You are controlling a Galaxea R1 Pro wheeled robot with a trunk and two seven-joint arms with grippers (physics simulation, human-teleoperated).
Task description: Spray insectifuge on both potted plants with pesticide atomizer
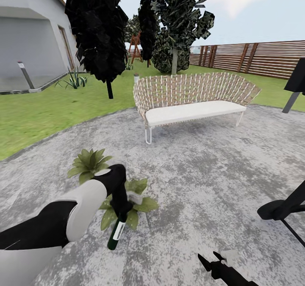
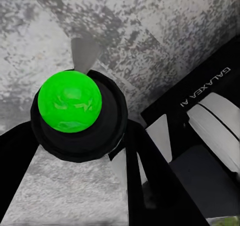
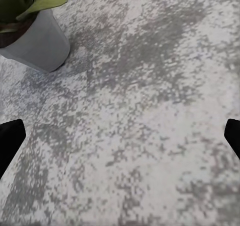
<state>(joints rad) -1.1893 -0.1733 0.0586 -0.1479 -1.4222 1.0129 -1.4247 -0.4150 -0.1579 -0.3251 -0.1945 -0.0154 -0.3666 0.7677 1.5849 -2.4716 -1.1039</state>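
My left gripper (image 1: 122,210) is shut on the pesticide atomizer (image 1: 116,233), a slim dark-green bottle with a white label that hangs tilted just over the paving. Its top end is hidden in the gripper. In the left wrist view the atomizer (image 2: 70,101) shows end-on as a bright green disc between black fingers (image 2: 150,171). One potted plant (image 1: 89,163) stands just beyond my left forearm. The second potted plant (image 1: 140,202) sits right behind the gripper, partly covered by it. My right gripper (image 1: 214,260) is open and low, with a grey pot (image 3: 37,43) ahead of its fingers.
A wicker bench (image 1: 190,95) with a white cushion stands across the round grey paving (image 1: 203,167). A black grill (image 1: 296,85) and a black stand (image 1: 281,210) are at the right. Lawn, dark trees, a slatted fence (image 1: 262,57) and a house (image 1: 29,36) lie beyond.
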